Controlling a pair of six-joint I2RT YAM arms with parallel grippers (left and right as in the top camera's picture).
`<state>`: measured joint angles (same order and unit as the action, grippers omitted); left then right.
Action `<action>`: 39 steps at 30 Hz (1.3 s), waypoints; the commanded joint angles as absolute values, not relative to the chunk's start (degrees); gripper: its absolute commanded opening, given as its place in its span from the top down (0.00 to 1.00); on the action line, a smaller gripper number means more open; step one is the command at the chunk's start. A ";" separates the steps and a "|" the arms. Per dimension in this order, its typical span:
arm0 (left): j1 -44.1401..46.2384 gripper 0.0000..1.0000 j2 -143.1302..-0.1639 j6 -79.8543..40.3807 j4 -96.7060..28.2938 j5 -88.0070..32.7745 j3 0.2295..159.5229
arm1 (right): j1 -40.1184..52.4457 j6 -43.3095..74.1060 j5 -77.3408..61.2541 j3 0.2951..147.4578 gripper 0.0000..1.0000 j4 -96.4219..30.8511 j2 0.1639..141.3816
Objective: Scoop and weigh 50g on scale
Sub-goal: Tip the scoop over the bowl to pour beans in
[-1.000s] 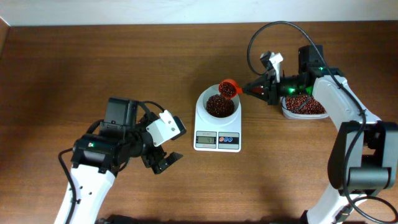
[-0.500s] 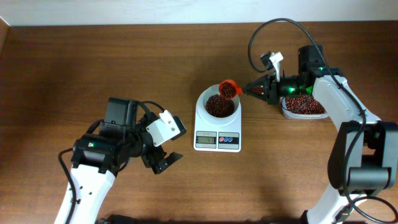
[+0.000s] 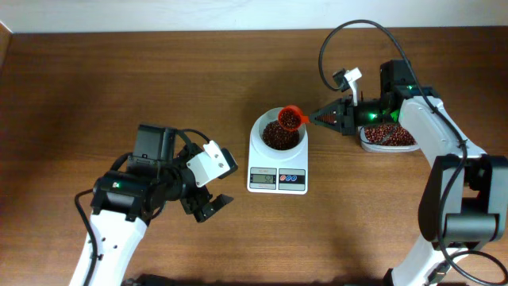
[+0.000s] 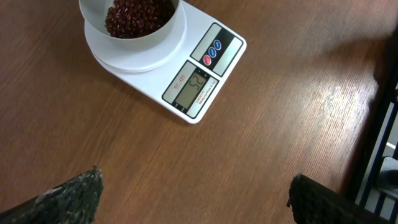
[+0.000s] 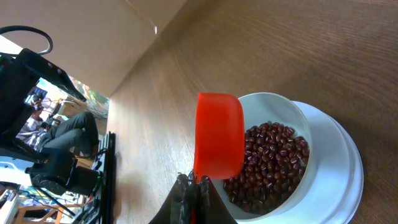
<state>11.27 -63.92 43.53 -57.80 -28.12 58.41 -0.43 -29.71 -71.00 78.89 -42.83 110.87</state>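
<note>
The orange scoop point(image 3: 291, 117) has dipped slightly toward the bowl point(image 3: 259, 131) (a small shift, nothing more). The right end effector point(image 3: 314, 119) is clenched on the scoop's handle, holding it over the bowl's rim. The beans point(image 3: 278, 136) lie heaped in the bowl on the scale point(image 3: 277, 179), in the middle of the surface point(image 3: 119, 79). The left end effector point(image 4: 193, 208) hangs released, near the scale without touching it.

The brown wooden counter point(image 3: 119, 79) carries the scale point(image 3: 277, 179), between the left fingers point(image 3: 210, 207) and the right fingers point(image 3: 325, 119), and a clear tub point(image 3: 386, 140) just behind the right fingers.
</note>
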 commanded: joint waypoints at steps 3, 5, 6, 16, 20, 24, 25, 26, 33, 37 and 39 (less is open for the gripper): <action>11.03 0.01 -63.79 44.29 -57.76 -29.12 59.35 | -0.01 -29.52 -72.84 79.02 0.96 -42.61 111.28; 11.03 0.01 -63.79 44.29 -57.76 -29.12 59.35 | -0.01 -29.54 -72.84 79.02 0.96 -42.61 111.28; 11.03 0.01 -63.79 44.29 -57.76 -29.12 59.35 | -0.01 -29.52 -72.84 79.02 0.96 -42.61 111.28; 11.03 0.01 -63.79 44.29 -57.76 -29.12 59.35 | -0.01 -29.54 -72.73 79.02 0.96 -42.59 111.28; 11.03 0.01 -63.79 44.29 -57.76 -29.12 59.35 | -0.01 -29.56 -71.22 79.02 0.96 -42.35 111.28; 11.03 0.01 -63.79 44.29 -57.76 -29.12 59.35 | -0.01 -29.54 -71.31 79.02 0.96 -41.98 111.28; 11.03 0.01 -63.79 44.29 -57.76 -29.12 59.35 | -0.01 -29.54 -71.31 79.02 0.96 -41.98 111.28; 11.03 0.01 -63.79 44.29 -57.76 -29.12 59.35 | -0.01 -29.54 -71.29 79.02 0.96 -41.93 111.28; 11.03 0.01 -63.79 44.29 -57.76 -29.12 59.35 | -0.01 -15.92 -71.53 79.02 0.96 -41.17 111.28; 11.03 0.01 -63.79 44.29 -57.76 -29.12 59.35 | -0.05 -6.28 -71.55 79.02 0.96 -41.10 111.28; 11.03 0.01 -63.79 44.29 -57.76 -29.12 59.35 | -0.08 -3.99 -71.57 79.02 0.96 -41.12 111.28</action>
<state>11.27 -63.92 43.53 -57.82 -28.12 58.41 -0.43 -8.54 -70.96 78.89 -41.30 110.87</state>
